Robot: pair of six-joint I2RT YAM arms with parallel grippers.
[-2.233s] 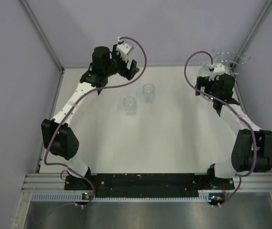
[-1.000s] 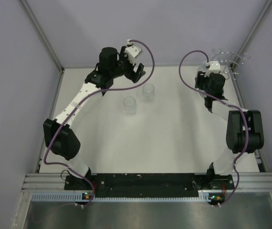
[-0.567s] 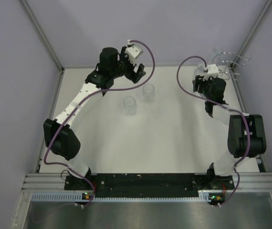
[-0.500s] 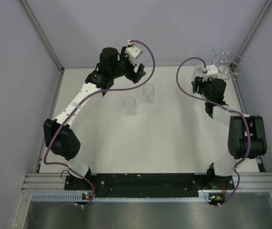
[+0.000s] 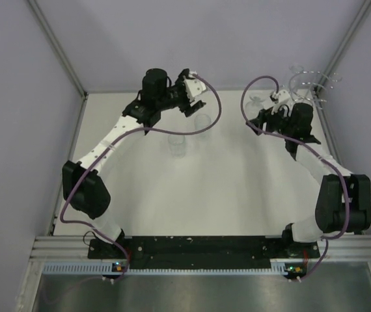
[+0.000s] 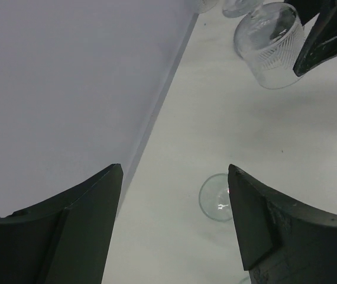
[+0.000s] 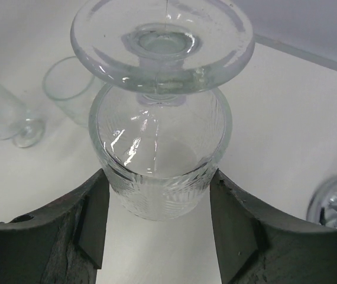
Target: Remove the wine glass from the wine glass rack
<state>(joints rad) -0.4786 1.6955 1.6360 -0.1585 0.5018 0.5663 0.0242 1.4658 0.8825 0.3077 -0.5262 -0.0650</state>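
Right jaws squeeze the bowl of the upside-down wine glass [image 7: 156, 151], foot on top, off and left of the wine glass rack [image 5: 308, 80] at upper right, while left jaws gape wide, empty.

White table [image 5: 237, 195] bears a nearer glass [image 5: 177, 144] and farther glass [image 5: 202, 123]; wine glass rack [image 5: 309, 81] stands far-right.

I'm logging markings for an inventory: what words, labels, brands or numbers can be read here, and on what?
None can be read in any view.
The wine glass has only a ribbed pattern, no lettering.
The wine glass rack is bare wire.
Pale specks on the black base rail are too small to read.
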